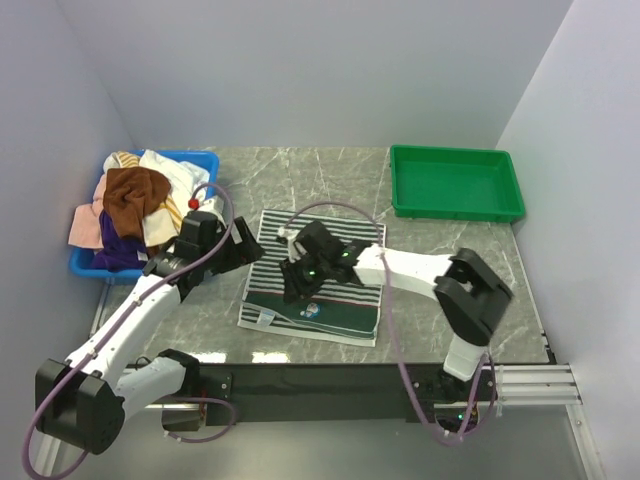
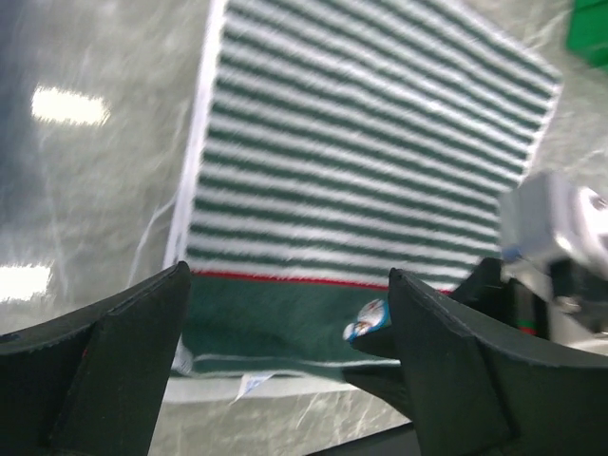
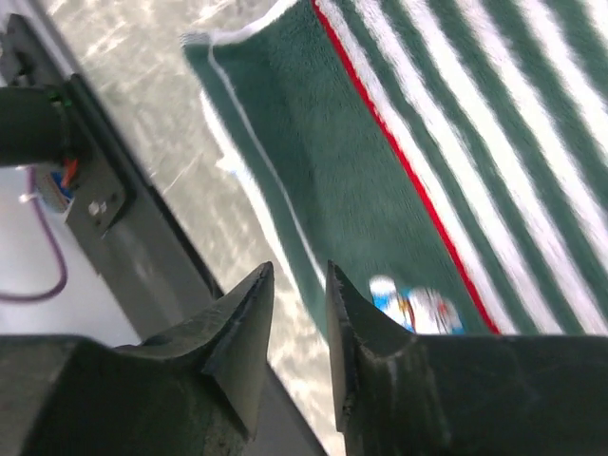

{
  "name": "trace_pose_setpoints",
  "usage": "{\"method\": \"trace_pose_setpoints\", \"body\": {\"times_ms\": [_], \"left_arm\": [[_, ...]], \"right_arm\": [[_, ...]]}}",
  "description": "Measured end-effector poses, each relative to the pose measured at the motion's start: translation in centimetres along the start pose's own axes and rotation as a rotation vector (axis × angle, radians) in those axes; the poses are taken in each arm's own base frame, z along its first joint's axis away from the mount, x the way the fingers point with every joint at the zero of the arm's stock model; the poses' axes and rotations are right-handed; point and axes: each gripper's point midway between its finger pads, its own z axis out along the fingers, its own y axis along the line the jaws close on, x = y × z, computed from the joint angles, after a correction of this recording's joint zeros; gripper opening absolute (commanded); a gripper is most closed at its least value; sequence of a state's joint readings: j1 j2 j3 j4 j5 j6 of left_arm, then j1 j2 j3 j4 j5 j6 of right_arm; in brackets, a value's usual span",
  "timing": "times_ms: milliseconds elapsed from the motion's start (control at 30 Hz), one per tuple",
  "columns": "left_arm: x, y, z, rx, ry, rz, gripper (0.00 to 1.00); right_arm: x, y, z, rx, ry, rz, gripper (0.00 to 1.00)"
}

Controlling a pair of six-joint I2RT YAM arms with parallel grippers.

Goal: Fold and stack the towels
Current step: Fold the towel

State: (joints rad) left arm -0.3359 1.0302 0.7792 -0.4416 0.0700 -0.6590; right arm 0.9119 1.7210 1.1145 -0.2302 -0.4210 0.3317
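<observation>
Bolted along the near edge of the table, the black base rail (image 1: 330, 380) carries both my arms. Just beyond it, mid-table, the green-and-white striped towel (image 1: 330, 312) lies flat. Its solid green band with a small printed picture (image 3: 413, 304) faces the near edge, and the stripes run toward the far edge.

My right gripper (image 3: 299, 275) hovers low over that green band. Its fingers are nearly together, with only a narrow slit between them and nothing in it. My left gripper (image 2: 285, 275) sits at the towel's left edge with its jaws wide apart, also holding nothing.

I judge the towel is already folded once, so a further fold or straightening is the step in hand. For that I need the right fingers spread again. Each hand then has to go down on a near corner and pinch only the cloth, so both corners lift together.

The surface is grey veined marble (image 1: 300, 180), shiny under the lights. At the far left corner a blue basket (image 1: 205, 160) holds the heaped towels (image 1: 135, 195) waiting their turn: brown, white, pink and purple. At the far right corner stands a green tray (image 1: 455, 212), likely the place for the stack. Plain pale walls close in the left, far and right sides.
</observation>
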Motion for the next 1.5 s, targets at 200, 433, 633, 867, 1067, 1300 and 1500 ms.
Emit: {"method": "trace_pose_setpoints", "body": {"times_ms": [200,433,633,867,1067,1300,1500], "left_arm": [[1.5,1.8,-0.3,-0.066,0.023,-0.042,0.86],[3.0,5.2,-0.2,-0.211,0.03,-0.102,0.75],[5.2,6.4,0.1,-0.25,0.077,-0.162,0.7],[6.0,6.7,-0.8,-0.265,0.081,-0.203,0.7],[6.1,6.8,-1.5,-0.27,0.07,-0.213,0.71],[5.0,5.7,-1.2,-0.219,0.031,-0.224,0.71],[6.0,4.9,0.3,-0.199,0.086,-0.206,0.63]], "right_arm": [[-0.4,2.1,5.0,-0.028,0.054,-0.041,0.23],[1.0,2.6,7.9,-0.011,0.149,-0.058,0.18],[2.6,2.9,8.3,-0.009,0.209,-0.085,0.21],[3.4,3.9,7.9,-0.066,0.249,-0.11,0.27],[3.8,4.7,7.1,-0.109,0.264,-0.117,0.3],[4.3,4.7,1.9,-0.029,0.183,-0.133,0.33],[6.3,0.8,-2.4,0.123,0.128,-0.064,0.33]]}}
